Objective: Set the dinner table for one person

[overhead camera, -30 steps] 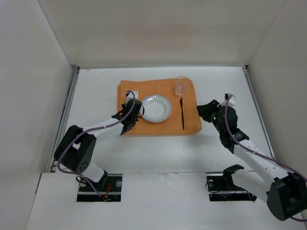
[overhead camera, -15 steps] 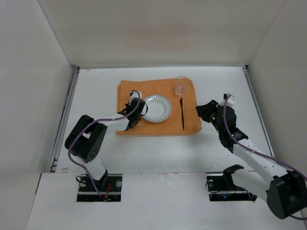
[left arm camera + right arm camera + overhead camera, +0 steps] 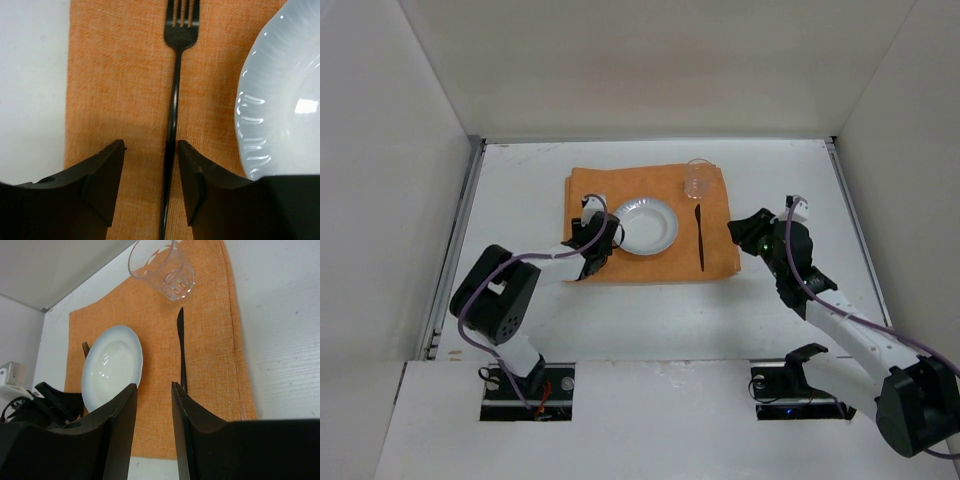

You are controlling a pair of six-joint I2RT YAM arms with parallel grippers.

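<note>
Since a second ago my left jaws have released the fork (image 3: 172, 115), now lying between them on the placemat (image 3: 120, 75), table (image 3: 30, 75) beneath. Lifting straight up should avoid nudging it. Right jaws: parted, empty.

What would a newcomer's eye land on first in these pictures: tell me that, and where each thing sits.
The orange placemat stands out at the far middle of the white dinner table, with a white plate at its centre. A black knife lies right of the plate, and a clear glass stands at the mat's far right corner. Left of the plate lies a black fork, its handle between the open left gripper fingers.
</note>
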